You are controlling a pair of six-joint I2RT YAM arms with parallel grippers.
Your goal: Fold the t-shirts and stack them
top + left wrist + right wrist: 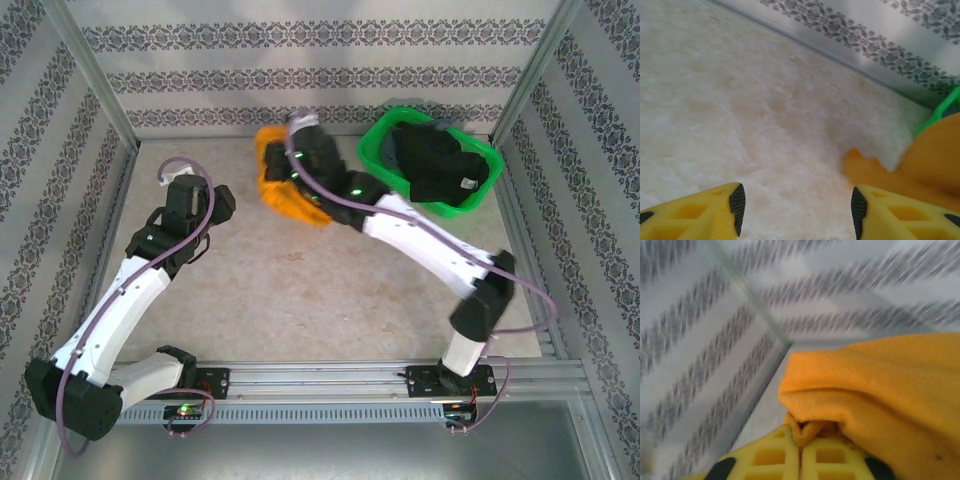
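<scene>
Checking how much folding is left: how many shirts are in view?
2 distinct: an orange shirt held up far back above the table, pinched by the right claw, and a black heap in the green basket; that heap may hide more.

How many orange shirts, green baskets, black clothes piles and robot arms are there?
Orange t-shirt: 1
Green basket: 1
Pile of black t-shirts: 1
Robot arms: 2, left arm and right arm
Total: 5
</scene>
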